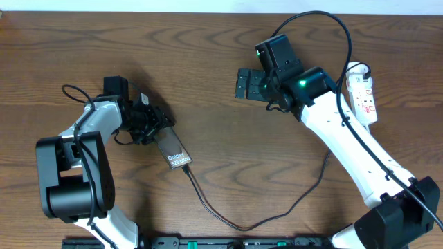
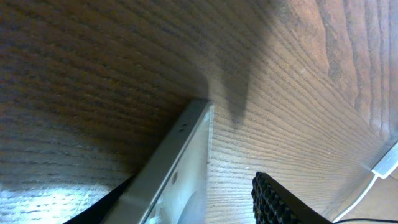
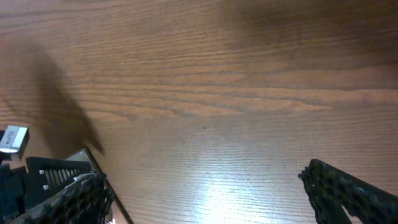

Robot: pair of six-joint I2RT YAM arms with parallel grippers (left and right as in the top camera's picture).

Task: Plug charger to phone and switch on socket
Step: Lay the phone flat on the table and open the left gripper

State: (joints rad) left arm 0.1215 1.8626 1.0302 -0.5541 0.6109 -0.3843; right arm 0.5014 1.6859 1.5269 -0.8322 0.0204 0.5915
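Note:
The phone (image 1: 174,152) lies flat left of centre, with its white lettering facing up. The thin black charger (image 1: 208,207) meets the phone's lower end and loops along the front of the table toward the right arm. My left gripper (image 1: 160,131) is at the phone's upper end. In the left wrist view the phone (image 2: 186,168) rests against the left finger, and a strip of table separates it from the right finger (image 2: 280,202). My right gripper (image 1: 243,83) hangs open over bare wood (image 3: 211,193). The white socket (image 1: 363,93) lies at the far right, beyond the right arm.
A thick black robot cable (image 1: 325,21) arcs over the right arm. A white cord piece (image 2: 385,168) shows at the lower right of the left wrist view. The left arm's black body (image 3: 43,180) fills the right wrist view's lower left corner.

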